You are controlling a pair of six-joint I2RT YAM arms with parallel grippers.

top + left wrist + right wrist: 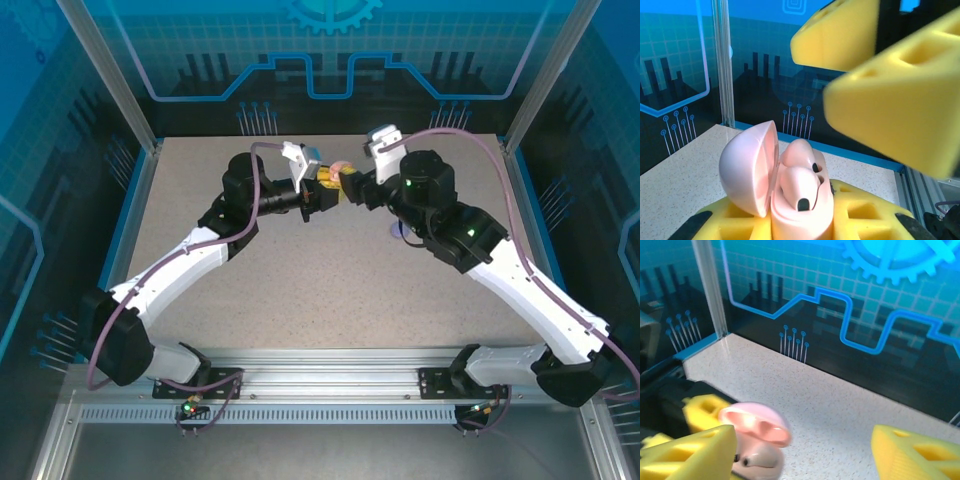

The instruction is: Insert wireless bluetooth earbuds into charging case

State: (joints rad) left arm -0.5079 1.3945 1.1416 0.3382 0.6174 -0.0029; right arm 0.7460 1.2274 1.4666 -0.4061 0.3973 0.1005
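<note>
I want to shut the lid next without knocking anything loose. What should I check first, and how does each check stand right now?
1. Round pale pink plastic charging case gripped by the left gripper: ok, its yellow foam fingers clamp the base.
2. Domed lid open and standing up from the hinge: ok.
3. Two pale pinkish-white earbuds sitting in the case: ok. Whether they are fully seated: cannot tell.
4. Right gripper open and carrying nothing: ok.
5. Right gripper clear of the lid: cannot tell; one of its fingers overlaps the case in the right wrist view.
</note>
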